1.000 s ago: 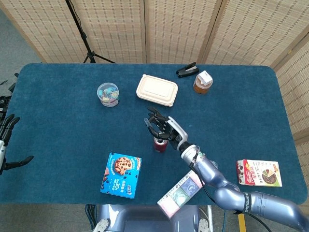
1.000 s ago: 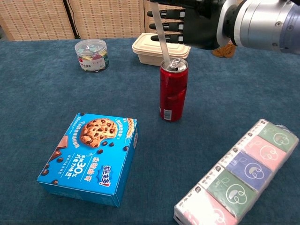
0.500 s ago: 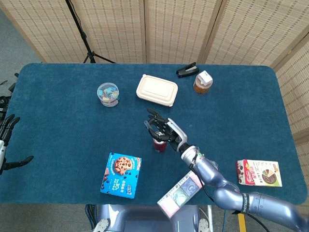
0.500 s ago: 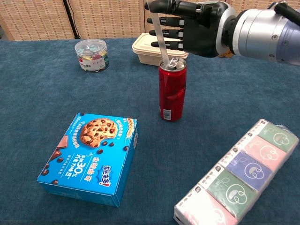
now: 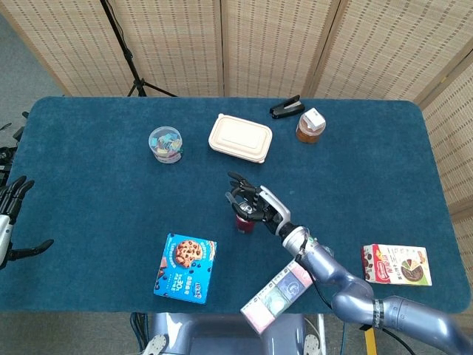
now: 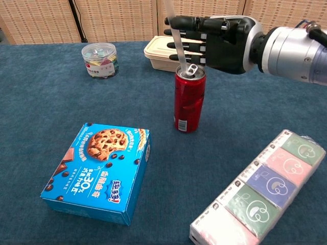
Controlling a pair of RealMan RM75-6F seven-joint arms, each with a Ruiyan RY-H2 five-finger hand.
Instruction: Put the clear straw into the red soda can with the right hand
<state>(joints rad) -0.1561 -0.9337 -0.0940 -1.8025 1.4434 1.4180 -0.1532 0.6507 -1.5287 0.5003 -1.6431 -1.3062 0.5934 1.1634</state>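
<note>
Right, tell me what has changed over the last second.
The right hand has come lower and nearer the camera, its fingers still pinching the clear straw, whose lower end has stayed in the opening of the red soda can. The can, cookie box, tissue packs and idle left hand have not moved.
</note>
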